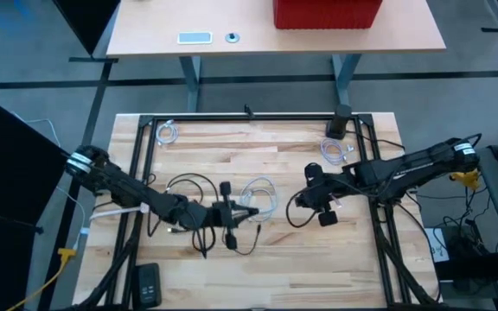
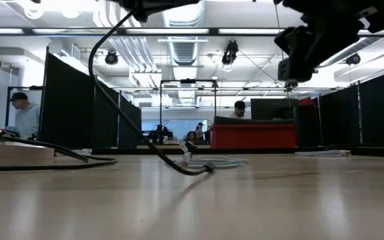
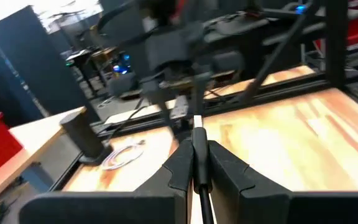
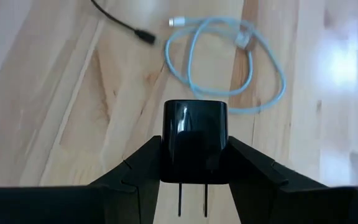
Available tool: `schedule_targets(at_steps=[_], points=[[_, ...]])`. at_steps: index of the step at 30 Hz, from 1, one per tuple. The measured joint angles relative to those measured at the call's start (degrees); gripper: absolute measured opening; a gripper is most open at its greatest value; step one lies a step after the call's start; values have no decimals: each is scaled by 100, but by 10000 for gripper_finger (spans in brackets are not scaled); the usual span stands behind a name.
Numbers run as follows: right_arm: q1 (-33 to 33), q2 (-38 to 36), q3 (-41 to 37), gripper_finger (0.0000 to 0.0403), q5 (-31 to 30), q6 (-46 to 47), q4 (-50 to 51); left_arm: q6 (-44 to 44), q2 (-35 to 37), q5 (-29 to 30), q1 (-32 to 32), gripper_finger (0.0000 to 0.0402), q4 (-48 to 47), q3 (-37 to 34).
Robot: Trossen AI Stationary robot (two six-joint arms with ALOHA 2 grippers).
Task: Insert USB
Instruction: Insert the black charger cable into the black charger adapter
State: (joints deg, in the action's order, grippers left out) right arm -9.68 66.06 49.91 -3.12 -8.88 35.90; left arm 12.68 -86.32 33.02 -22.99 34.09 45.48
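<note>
My left gripper (image 1: 242, 212) is shut on a dark USB cable (image 2: 122, 100) above the table's middle. The cable's plug end (image 3: 197, 122) sticks out past the fingertips. My right gripper (image 1: 318, 207) hangs above the table right of centre and is shut on a black charger block (image 4: 194, 146). The block's two prongs (image 4: 191, 200) point back toward the wrist. The two grippers face each other with a gap between them. In the left wrist view the right arm is a blur beyond the plug. My left gripper pinches the cable just behind its plug end (image 3: 197, 146) between its two fingers. The fingers lie about level, pointing toward the table's right, along the cable. Below the gripper the cable hangs slack, and its lower part (image 2: 189, 167) lies on the table. My right gripper pinches the charger block by its two opposite side faces (image 4: 165, 149) between its two fingers. The fingers slant down from the table's right. The block is lifted clear of the table.
A coiled pale cable (image 4: 229, 62) lies on the wood between the grippers, beside a loose black cable end (image 4: 145, 36). Black cable loops (image 1: 188, 186) lie under the left arm. Other pale coils (image 1: 169, 132) (image 1: 335, 151), a black adapter (image 1: 340, 125) and a black device (image 1: 148, 283) sit near the edges.
</note>
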Motion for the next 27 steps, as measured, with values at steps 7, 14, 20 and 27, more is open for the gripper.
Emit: schedule_targets(at_steps=[7,14,20,27], points=[[310,-269,0,142,-148,-621,-388,-62,170,-40,177,21,313,-618],[756,-303,0,142,619,-1012,-940,-123,427,-376,413,21,383,-991],[1014,-270,-5,142,1184,-1269,-1353,88,647,-382,415,21,340,-1044],[1298,-114,-29,142,1298,-1153,-1455,531,841,-406,441,21,337,-1041]])
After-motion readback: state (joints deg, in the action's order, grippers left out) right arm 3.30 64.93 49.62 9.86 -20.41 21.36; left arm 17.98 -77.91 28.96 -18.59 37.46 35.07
